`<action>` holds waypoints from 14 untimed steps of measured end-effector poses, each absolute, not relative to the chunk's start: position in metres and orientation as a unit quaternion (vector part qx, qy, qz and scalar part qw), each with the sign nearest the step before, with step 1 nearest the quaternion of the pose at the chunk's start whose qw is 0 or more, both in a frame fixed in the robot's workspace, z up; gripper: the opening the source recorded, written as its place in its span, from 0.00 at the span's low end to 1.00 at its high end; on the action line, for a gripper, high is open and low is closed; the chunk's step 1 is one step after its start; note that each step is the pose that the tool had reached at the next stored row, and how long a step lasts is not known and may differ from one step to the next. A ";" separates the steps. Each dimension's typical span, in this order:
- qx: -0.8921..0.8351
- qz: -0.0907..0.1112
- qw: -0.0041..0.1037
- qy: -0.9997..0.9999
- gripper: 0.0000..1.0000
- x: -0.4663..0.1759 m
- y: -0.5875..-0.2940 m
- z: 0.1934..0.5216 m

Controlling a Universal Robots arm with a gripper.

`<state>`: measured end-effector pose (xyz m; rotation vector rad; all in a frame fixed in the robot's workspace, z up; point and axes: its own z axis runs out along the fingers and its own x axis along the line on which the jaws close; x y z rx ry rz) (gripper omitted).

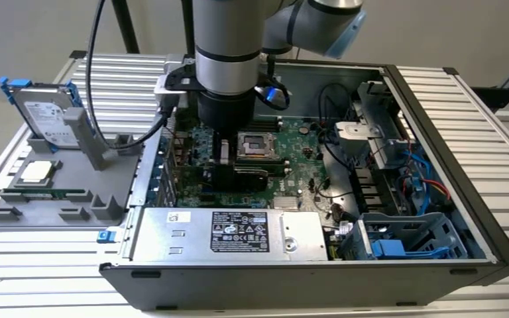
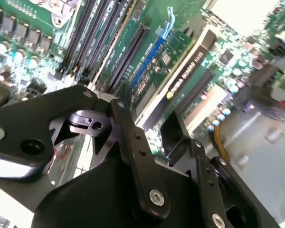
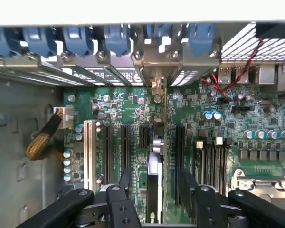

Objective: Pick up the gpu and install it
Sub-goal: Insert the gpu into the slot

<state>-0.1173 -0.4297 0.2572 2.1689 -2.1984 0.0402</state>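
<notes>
GPU insertion in progress: I have my open gripper over the motherboard, inside the case.

From the exterior view's left: the grey parts tray (image 1: 24, 215) on the counter (image 1: 51, 265) holds the hard drive (image 1: 47, 119), a CPU (image 1: 38, 172) and a memory stick (image 1: 42, 194). To the right, the open computer case (image 1: 466, 165) contains the motherboard (image 1: 299, 169), power supply (image 1: 228, 233) and blue drive cage (image 1: 405, 238). In the first wrist view, the gripper (image 3: 154, 194) is wide open and empty above the expansion slots (image 3: 143, 135). I judge seating needs straight alignment of card edge with slot and of bracket with the rear opening.
</notes>
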 end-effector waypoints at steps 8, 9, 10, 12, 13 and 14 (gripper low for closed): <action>0.702 0.013 0.026 -0.712 1.00 -0.117 -0.430 0.288; 0.702 0.013 0.026 -0.712 1.00 -0.117 -0.430 0.288; 0.702 0.013 0.026 -0.712 0.00 -0.117 -0.430 0.288; 0.702 0.013 0.026 -0.712 0.00 -0.117 -0.430 0.288; 0.702 0.013 0.026 -0.712 0.00 -0.117 -0.430 0.288; 0.702 0.013 0.026 -0.712 0.00 -0.117 -0.430 0.288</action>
